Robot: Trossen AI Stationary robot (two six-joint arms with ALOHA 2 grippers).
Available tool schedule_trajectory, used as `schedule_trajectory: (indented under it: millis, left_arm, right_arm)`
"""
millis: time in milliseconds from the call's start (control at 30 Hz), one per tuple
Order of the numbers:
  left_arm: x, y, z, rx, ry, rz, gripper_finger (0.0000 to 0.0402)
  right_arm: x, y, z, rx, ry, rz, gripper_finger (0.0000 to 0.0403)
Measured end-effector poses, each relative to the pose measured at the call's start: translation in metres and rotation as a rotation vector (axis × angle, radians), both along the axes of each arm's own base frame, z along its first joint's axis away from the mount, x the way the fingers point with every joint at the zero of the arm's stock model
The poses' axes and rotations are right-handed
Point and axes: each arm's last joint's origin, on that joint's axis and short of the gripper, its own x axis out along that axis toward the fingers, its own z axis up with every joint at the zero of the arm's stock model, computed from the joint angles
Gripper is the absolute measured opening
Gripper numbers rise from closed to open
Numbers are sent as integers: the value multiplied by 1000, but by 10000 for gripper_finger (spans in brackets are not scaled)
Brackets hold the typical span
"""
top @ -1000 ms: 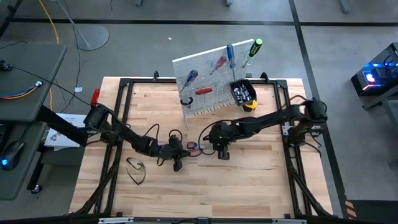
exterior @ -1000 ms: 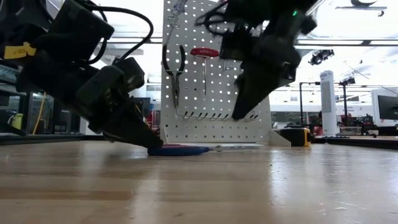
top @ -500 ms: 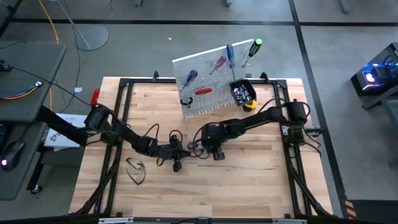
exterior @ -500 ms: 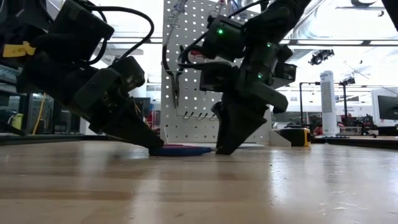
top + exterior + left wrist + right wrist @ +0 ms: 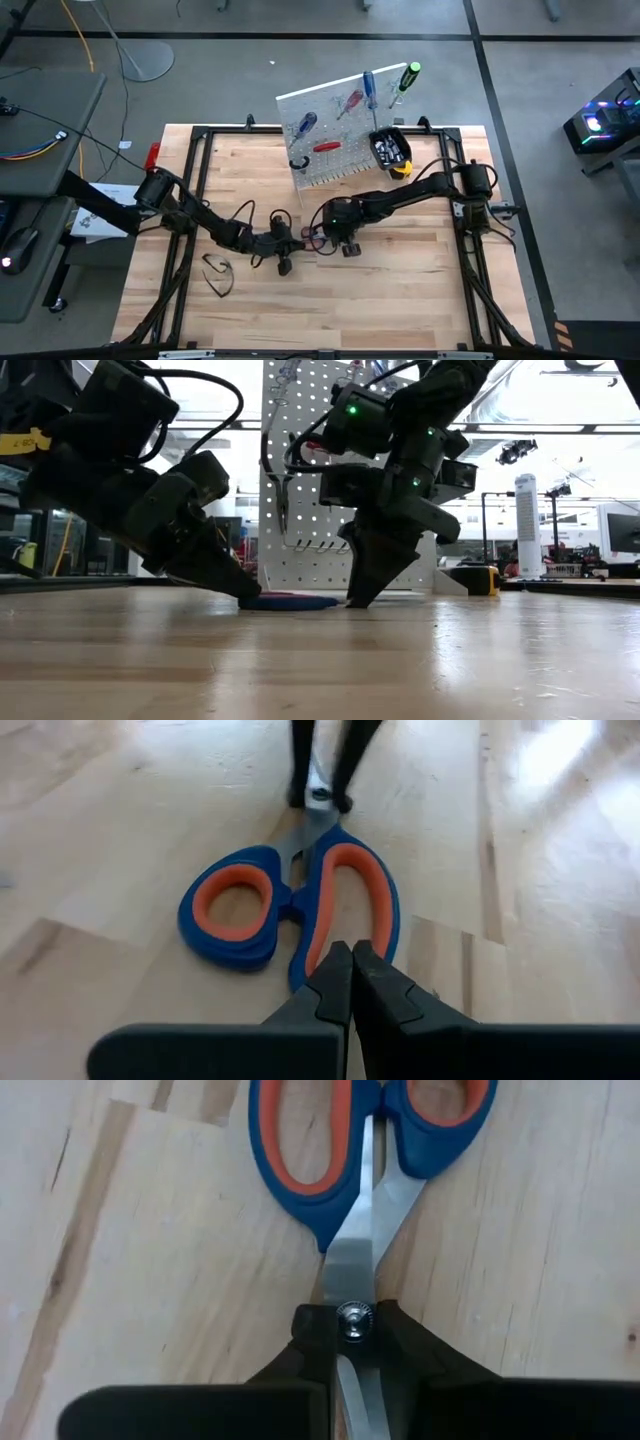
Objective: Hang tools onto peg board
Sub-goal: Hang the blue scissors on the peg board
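Observation:
Scissors (image 5: 300, 900) with blue handles and orange-lined loops lie flat on the wooden table, between the two grippers (image 5: 313, 238). My left gripper (image 5: 350, 952) is shut, low at the handle end. My right gripper (image 5: 352, 1325) stands over the blades at the pivot screw, shut on them. The white peg board (image 5: 345, 125) stands tilted near the far edge. It carries screwdrivers (image 5: 307, 123), pliers (image 5: 280, 480) and a black bin (image 5: 390, 148). My left gripper has its shut fingertips (image 5: 340, 965) against the end of the larger handle loop (image 5: 305, 975), coming slanted down from the table's left side; the scissors lie flat. My right gripper pinches the blades at the pivot screw (image 5: 352, 1318) between its two fingers (image 5: 310, 1342), from above, pointing down and across the blades, which rest on the table.
A yellow tape measure (image 5: 402, 170) sits by the board's foot. Safety glasses (image 5: 218, 272) lie near the left arm. A black metal frame (image 5: 200, 135) runs around the table. Bare wood lies toward the near edge (image 5: 380, 300).
My right gripper has come straight down from above the table onto the scissors' blades, then stayed there. My left gripper and the scissors have kept their places.

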Motion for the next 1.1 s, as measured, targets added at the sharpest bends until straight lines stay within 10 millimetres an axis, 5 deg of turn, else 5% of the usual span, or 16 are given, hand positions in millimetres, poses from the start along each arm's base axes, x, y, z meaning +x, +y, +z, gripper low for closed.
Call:
schedule_trajectory:
  millis: [167,533,833,1100]
  left_arm:
    - [-3,3,19,23,-33,17,0]
    - [-12,8,87,78,-93,80,0]
    - [-18,11,85,113,-42,109,0]
    - [-13,3,67,112,41,-30,0]
  right_arm:
    - [2,6,3,-1,10,-62,31]
    - [11,7,64,73,-28,-153,6]
    - [27,11,99,163,-75,-157,3]
    - [19,17,91,241,1,-105,1]
